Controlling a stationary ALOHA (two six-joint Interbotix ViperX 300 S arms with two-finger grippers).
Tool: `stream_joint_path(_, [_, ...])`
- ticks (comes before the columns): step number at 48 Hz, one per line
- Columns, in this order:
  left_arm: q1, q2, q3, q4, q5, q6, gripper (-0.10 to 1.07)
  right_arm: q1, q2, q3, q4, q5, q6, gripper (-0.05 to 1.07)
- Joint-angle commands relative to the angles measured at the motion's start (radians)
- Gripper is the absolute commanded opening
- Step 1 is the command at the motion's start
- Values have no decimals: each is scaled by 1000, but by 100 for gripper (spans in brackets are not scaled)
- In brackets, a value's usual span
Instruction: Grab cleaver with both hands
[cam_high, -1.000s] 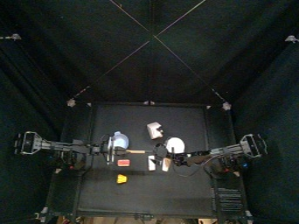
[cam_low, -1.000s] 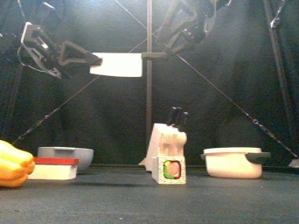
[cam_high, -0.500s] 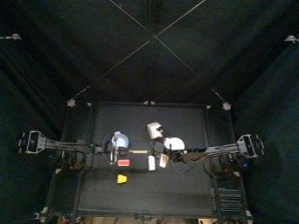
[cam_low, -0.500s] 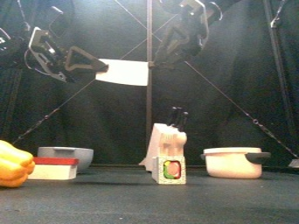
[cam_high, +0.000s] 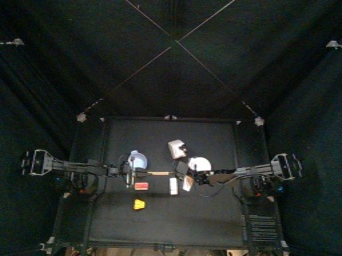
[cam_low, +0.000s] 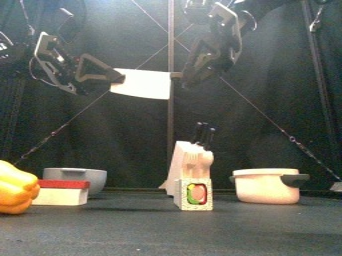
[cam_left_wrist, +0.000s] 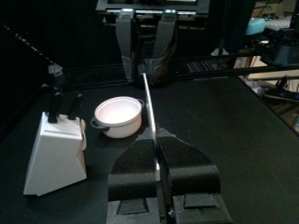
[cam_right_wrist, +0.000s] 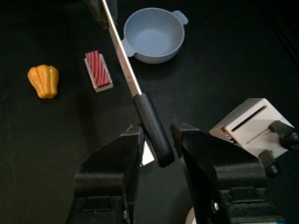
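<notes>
the left gripper (cam_left_wrist: 163, 166) is clamping the cleaver (cam_low: 142, 83) by its thin, stiff blade, likely slippery, while the right gripper (cam_right_wrist: 160, 144) is bracketing the sturdier handle (cam_right_wrist: 153, 128), jaws parted, not visibly pinching.

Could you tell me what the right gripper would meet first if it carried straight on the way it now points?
Probably the black handle of the white-bladed cleaver, which already lies between the right gripper and its open jaws. Farther along, depth unclear, sits the left gripper holding the blade.
</notes>
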Motion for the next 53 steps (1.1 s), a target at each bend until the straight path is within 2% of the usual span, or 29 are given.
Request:
stream_joint_path(1, [5,6,-26,0,-8,2,22,-8,-12,-8,-2,-14,-3,64])
stream_joint_path(7, [6,14,-28,2,-8,2,22,-8,-12,-2,-2,-15,-5,52])
stream_joint_path(14, [6,15,-29,2,-8,2,22,-11,-23,11,0,-15,-5,43])
stream_joint_path(22, [3,15,-28,3,-8,2,22,-28,-32,29,11,-61,-6,41])
stream_joint_path(31, [-6,17,-28,25,-8,0,22,-91,-63,75,60,-135,-12,41])
stream_joint_path(37, [-9,15,-31,31,-11,0,22,-133,-103,112,110,-190,-40,41])
stream_joint_path(45, [-9,15,-31,31,-12,-5,22,-170,-161,140,204,-195,-120,41])
stream_joint_path(53, [-9,17,-37,31,-15,-6,22,-179,-181,126,373,-155,-301,41])
